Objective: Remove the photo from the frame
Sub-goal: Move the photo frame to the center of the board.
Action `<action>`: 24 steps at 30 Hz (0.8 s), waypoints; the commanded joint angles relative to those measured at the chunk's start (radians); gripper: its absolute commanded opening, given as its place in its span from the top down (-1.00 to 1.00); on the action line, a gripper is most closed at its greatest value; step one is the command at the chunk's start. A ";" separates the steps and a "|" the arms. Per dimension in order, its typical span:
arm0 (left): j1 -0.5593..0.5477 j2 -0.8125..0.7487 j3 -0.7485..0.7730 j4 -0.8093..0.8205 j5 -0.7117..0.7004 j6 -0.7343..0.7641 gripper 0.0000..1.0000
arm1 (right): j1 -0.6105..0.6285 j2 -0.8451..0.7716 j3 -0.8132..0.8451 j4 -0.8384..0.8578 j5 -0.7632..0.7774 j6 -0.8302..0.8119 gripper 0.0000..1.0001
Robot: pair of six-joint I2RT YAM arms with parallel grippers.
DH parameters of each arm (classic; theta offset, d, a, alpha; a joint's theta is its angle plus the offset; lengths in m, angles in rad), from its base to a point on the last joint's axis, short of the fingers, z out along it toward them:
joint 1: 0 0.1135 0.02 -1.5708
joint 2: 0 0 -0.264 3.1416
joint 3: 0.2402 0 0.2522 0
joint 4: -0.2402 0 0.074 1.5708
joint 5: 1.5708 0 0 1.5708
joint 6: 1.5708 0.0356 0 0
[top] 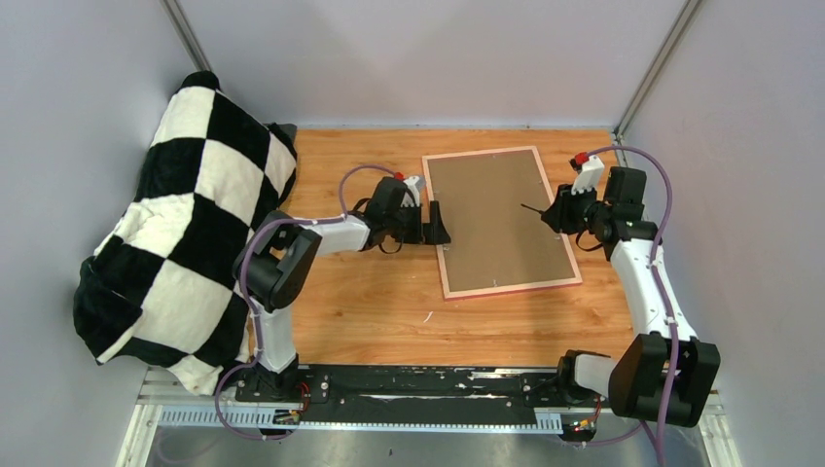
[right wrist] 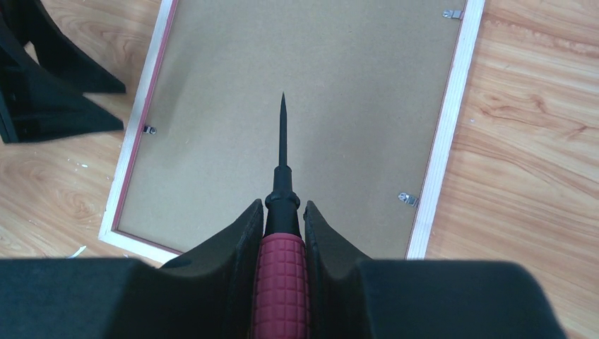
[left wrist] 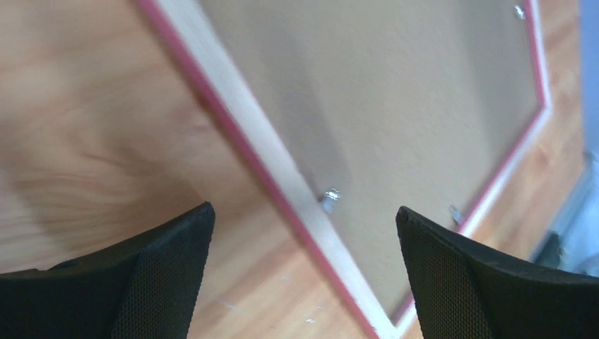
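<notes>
Nearest you, the two arm bases are sitting on the rail at the front edge of the table (top: 370,321). Moving out from there, your right gripper (right wrist: 285,212) is clenching a screwdriver (right wrist: 281,289) by its dark red gridded handle, with a finger pressing on each side. The thin black shaft is pointing left over the brown backing board (top: 496,219), and its tip is hanging near the board's middle; whether it is touching the board you cannot tell. Your left gripper (top: 440,230) is standing released, jaws spread wide and gripping nothing. Its fingertips are sitting at the left long edge of the frame (top: 516,289), and a small metal clip (left wrist: 330,198) is showing between them in the wrist view. The frame is lying flat and face down on the wood, right of the table's centre and slightly skewed, its pink border ringing the backing board. The photo is showing in no view, so you cannot tell where it is lying. Farther off on the left, a black-and-white checkered blanket (top: 195,224) is slumping against the wall.
</notes>
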State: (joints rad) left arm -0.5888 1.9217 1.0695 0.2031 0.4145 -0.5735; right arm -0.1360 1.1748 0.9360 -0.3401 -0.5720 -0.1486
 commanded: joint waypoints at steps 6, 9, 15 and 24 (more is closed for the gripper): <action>0.038 -0.013 0.285 -0.367 -0.452 0.362 -1.00 | -0.014 -0.037 -0.034 0.038 -0.027 0.019 1.00; 0.038 0.020 0.314 -0.382 -0.456 0.362 -1.00 | -0.014 -0.039 -0.034 0.038 0.015 0.013 1.00; 0.037 0.110 0.383 -0.408 -0.404 0.289 -1.00 | -0.007 -0.029 -0.062 0.076 0.027 0.035 1.00; 0.037 0.197 0.448 -0.439 -0.371 0.256 -1.00 | 0.113 0.001 -0.115 0.160 -0.041 0.078 1.00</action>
State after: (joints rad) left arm -0.5453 2.1014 1.4876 -0.2119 0.0242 -0.3004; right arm -0.0845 1.1591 0.8478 -0.2390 -0.5838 -0.0971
